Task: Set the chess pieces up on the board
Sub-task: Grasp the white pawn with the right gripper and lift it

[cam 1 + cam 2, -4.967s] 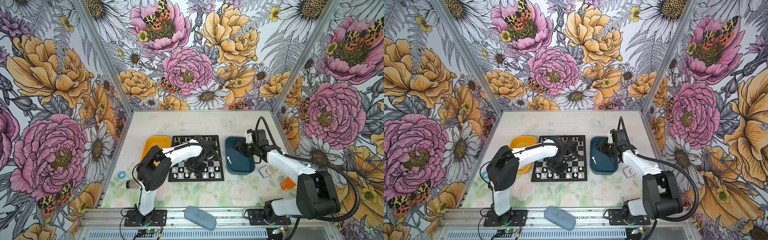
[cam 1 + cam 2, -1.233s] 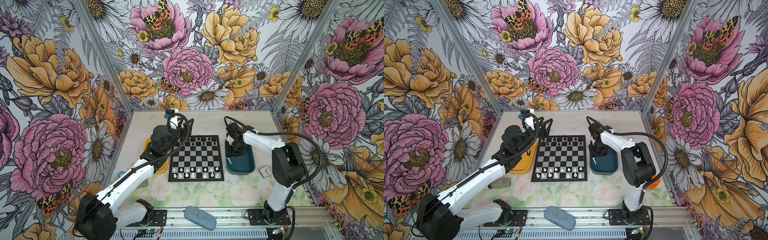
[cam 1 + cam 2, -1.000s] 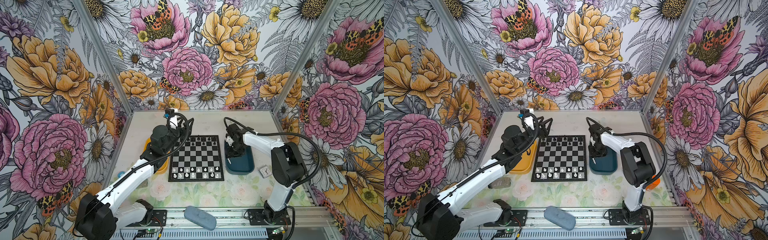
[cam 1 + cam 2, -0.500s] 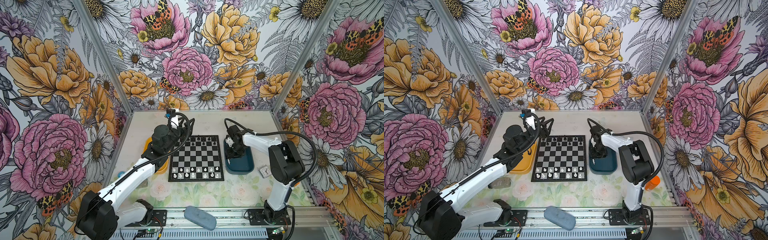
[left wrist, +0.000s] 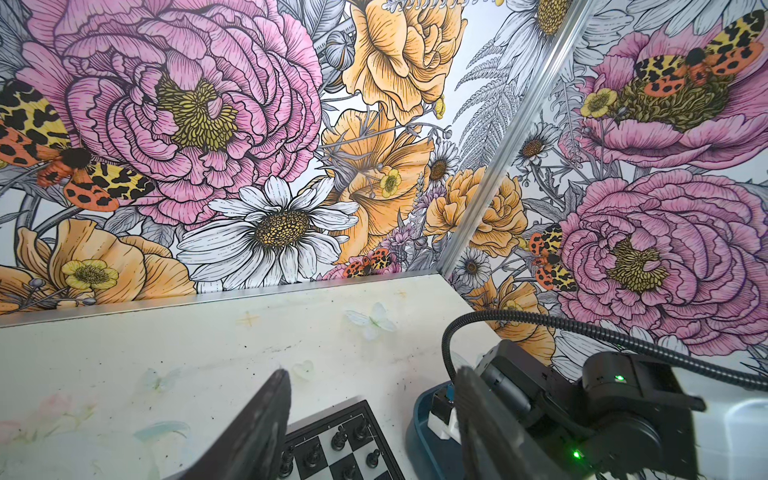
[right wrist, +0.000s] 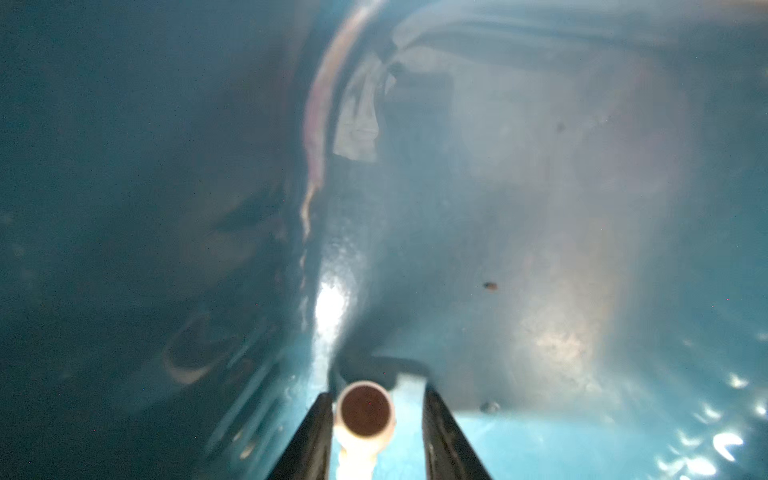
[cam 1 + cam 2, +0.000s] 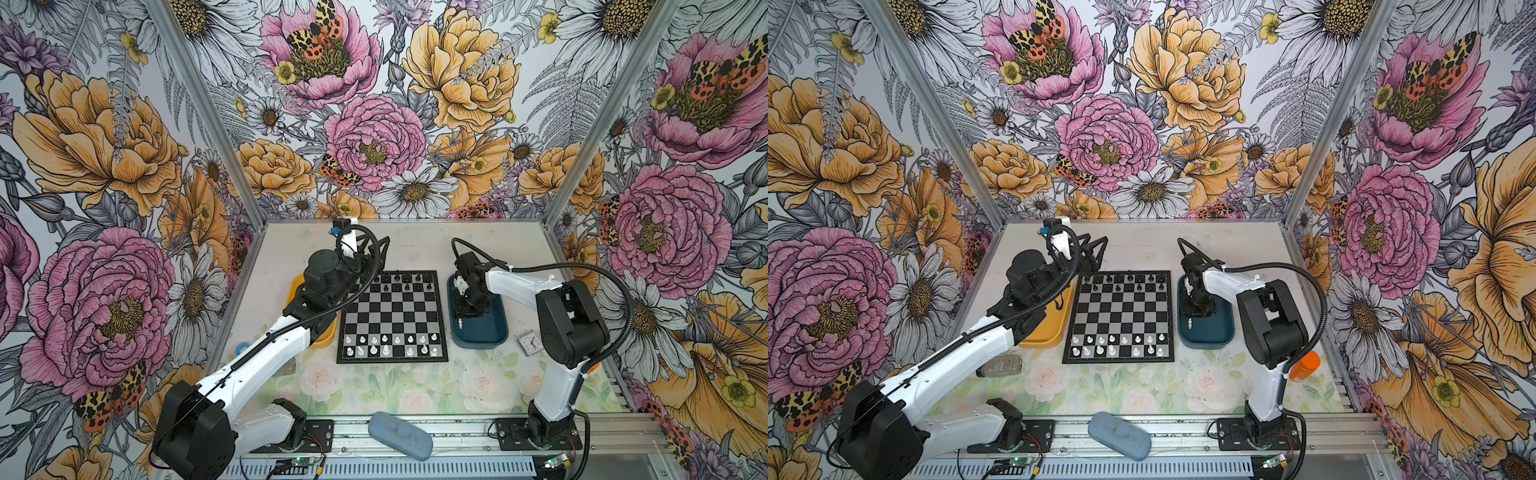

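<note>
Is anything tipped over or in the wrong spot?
Yes. One white chess piece lies on its side in the blue tray instead of standing on the board. The right claw is down around it, jaws open, so it isn't gripped yet. Nothing else looks spilled or broken.

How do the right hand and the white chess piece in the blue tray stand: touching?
Cannot tell. The right wrist view shows the chess piece inside the right hand: one finger stands apart, the other meets its rim in blur.
</note>
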Available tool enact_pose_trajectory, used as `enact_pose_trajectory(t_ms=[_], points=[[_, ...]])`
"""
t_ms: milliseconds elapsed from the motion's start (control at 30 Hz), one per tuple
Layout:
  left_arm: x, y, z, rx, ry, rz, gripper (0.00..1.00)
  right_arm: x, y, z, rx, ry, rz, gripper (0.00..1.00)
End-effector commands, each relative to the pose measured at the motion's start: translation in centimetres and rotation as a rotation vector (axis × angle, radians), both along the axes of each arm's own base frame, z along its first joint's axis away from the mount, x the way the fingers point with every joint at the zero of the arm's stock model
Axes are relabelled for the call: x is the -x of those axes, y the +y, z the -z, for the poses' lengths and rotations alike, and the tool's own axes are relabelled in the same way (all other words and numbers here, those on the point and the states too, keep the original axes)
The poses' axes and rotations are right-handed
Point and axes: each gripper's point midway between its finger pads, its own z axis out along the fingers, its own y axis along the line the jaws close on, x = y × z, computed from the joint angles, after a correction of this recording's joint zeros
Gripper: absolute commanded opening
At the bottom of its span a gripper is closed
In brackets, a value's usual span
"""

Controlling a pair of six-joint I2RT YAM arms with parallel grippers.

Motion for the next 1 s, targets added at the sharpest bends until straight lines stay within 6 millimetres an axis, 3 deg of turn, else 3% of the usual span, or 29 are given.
enact_pose_trajectory(t_ms=[0,967], points=[[0.11,-0.05,-1.03,0.016,-0.021,0.018,0.64,-0.04,-0.26,0.42,0.002,-0.002,0.032,0.35],[0.08,-0.16,-0.69,0.011,-0.015,0.023,0.65,0.37,0.06,1.09,0.034,0.007,0.040,0.21]])
